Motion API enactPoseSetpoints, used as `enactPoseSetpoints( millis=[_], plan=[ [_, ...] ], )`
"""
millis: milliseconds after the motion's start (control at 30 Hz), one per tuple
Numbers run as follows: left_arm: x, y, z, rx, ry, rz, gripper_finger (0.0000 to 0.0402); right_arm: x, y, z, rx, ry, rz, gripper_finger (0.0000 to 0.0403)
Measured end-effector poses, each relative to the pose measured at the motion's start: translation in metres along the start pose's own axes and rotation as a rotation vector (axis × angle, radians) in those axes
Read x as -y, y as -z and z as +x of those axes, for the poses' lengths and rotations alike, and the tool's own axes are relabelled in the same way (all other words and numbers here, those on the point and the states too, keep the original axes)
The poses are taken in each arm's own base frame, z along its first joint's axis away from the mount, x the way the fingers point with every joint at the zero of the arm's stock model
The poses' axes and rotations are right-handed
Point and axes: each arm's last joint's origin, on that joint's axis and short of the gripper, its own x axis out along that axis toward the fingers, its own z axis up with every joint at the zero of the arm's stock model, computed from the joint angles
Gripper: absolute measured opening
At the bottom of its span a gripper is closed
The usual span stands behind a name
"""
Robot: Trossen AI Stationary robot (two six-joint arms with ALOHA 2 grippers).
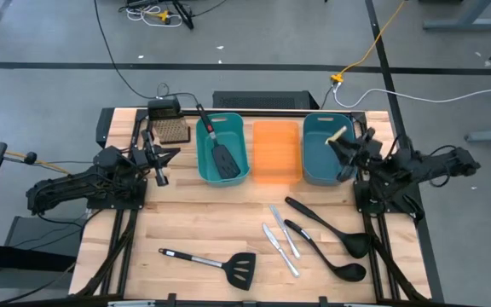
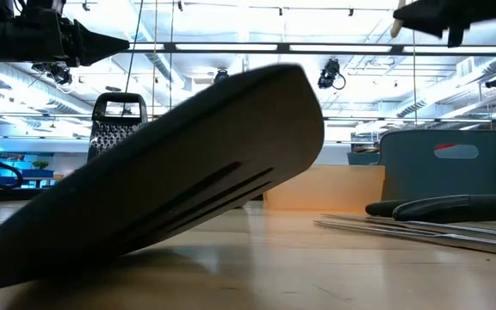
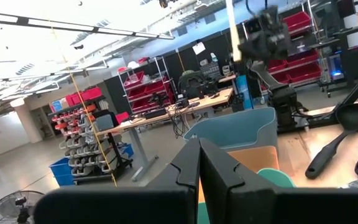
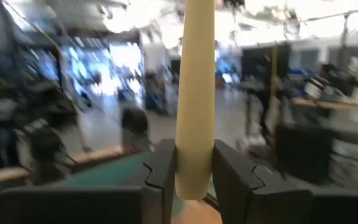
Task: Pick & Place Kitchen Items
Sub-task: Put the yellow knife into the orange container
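Note:
My right gripper [image 1: 345,147] hovers over the right teal bin [image 1: 324,128], shut on the yellow-handled utensil [image 1: 337,135]. My left gripper [image 1: 157,164] is shut on nothing, raised beside the left teal bin [image 1: 205,162], which holds one black slotted spatula [image 1: 222,155]. The other spatula [image 1: 222,265] lies flat on the table near its front edge; its blade fills the low view [image 2: 188,189]. Two black ladles [image 1: 331,227] [image 1: 326,256] and two silver knives [image 1: 284,230] [image 1: 278,250] lie flat right of centre. My right gripper pinches the utensil's pale yellow handle [image 4: 194,143] between its two fingers [image 4: 161,171], which lie across it. The handle's long part sticks out past the fingertips. The utensil is lifted clear above the right teal bin.
An orange bin [image 1: 277,153] sits between the two teal bins along the far side. A brown perforated block [image 1: 173,130] stands behind my left gripper. Bare wood lies between the bins and the utensils and on the table's left half.

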Motion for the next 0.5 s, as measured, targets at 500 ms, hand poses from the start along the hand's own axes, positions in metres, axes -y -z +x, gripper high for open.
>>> enactPoseSetpoints(
  millis=[500],
  plan=[
    [0.000,0.000,0.000,-0.002,0.001,0.001,0.0012,0.017,-0.118,0.086,-0.568,0.457,-0.188,0.0086]
  ],
)
